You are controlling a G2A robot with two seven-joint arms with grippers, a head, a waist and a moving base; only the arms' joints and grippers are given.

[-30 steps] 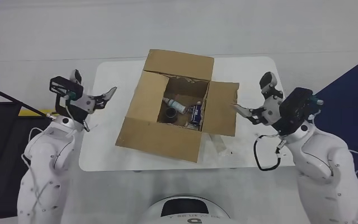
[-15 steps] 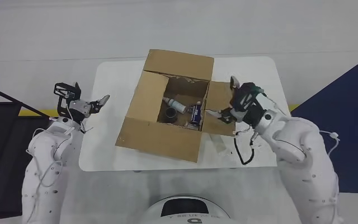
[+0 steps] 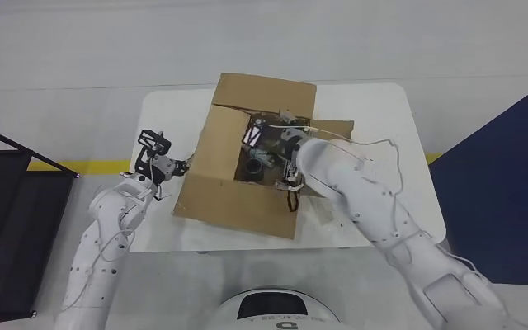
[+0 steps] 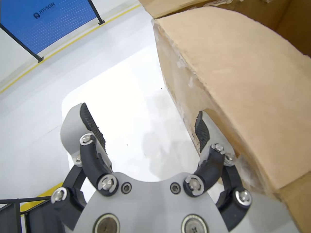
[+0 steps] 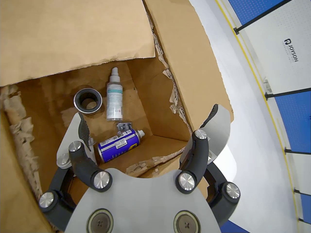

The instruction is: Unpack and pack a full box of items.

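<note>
1. Unpacking, I judge: the cardboard box stands open on the table, with a blue spray can, a spray bottle and a black ring on its floor.
2. The right pincer, wide open and empty, hangs above them; next it must lower onto one (the can lies nearest).
3. The left pincer, open and empty, is just beside the box's outer wall.

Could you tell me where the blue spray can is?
In the right wrist view, the blue can lies on the box floor beside the white bottle.
</note>
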